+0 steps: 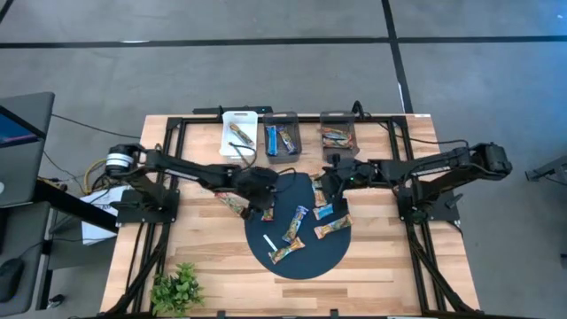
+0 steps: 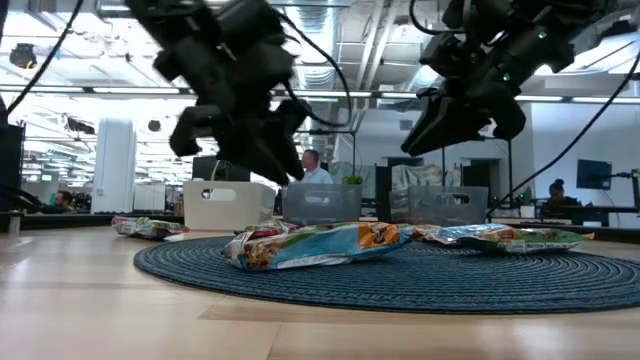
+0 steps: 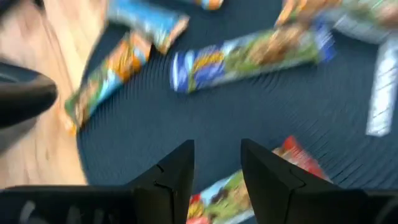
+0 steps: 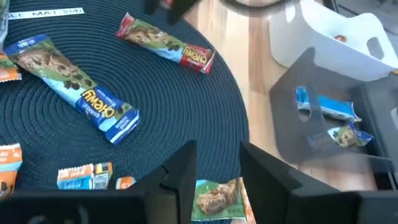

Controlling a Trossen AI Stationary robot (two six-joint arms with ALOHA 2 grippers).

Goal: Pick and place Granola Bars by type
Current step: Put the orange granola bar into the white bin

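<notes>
Both arms reach inward from the sides of the wooden surface (image 1: 372, 257) and meet over the far half of the round dark woven mat (image 1: 310, 257). The left hand (image 1: 263, 211) hangs above the mat's left edge, wrist pitched downward; its fingers (image 3: 177, 171) stand apart with bare mat showing in the gap, gripping nothing, and a red-ended granola bar (image 3: 249, 186) lies just under them. The right hand (image 1: 324, 197) hovers near the mat's far right edge, its fingers (image 4: 180, 171) likewise parted and empty, with a bar (image 4: 217, 198) lying on the mat just below them.

The remaining granola bars are scattered across the mat: a blue Chewy bar (image 4: 78, 87), a red-wrapped Chewy bar (image 4: 165, 42), and several orange-brown ones (image 1: 332, 227) toward the right side. A thin white label (image 1: 270, 242) lies among them (not a bar). One more bar (image 1: 232, 205) rests on the wood just left of the mat.

At the far edge stand three bins in a row: a white one (image 1: 239, 133) and two dark ones (image 1: 283, 135) (image 1: 337, 133), each already holding bars. The wood around the near part of the mat is open. A small green plant (image 1: 177, 285) sits at the near left corner.
</notes>
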